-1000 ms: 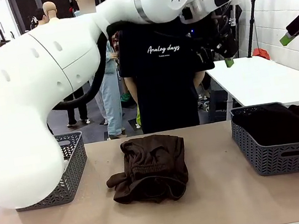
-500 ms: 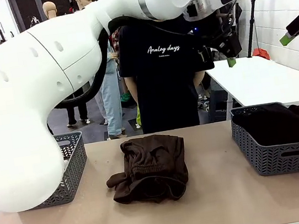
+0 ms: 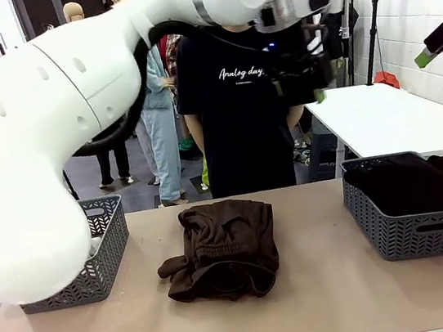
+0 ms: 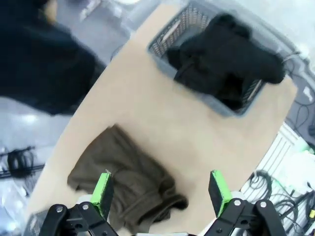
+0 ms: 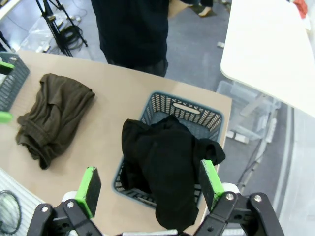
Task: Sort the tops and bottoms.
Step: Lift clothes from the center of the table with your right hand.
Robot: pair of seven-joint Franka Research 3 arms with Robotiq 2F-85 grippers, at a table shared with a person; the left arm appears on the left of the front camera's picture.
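Brown bottoms (image 3: pixel 221 249) lie untouched on the table (image 3: pixel 331 299) as the left gripper (image 4: pixel 161 194), wide open and empty, swings back from the basket (image 3: pixel 413 236) side, likely coming for them.

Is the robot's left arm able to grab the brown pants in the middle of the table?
Probably yes. The left end effector hangs open up high, looking down at the brown pants. Nothing covers them or stands between, so it likely only needs to come down.
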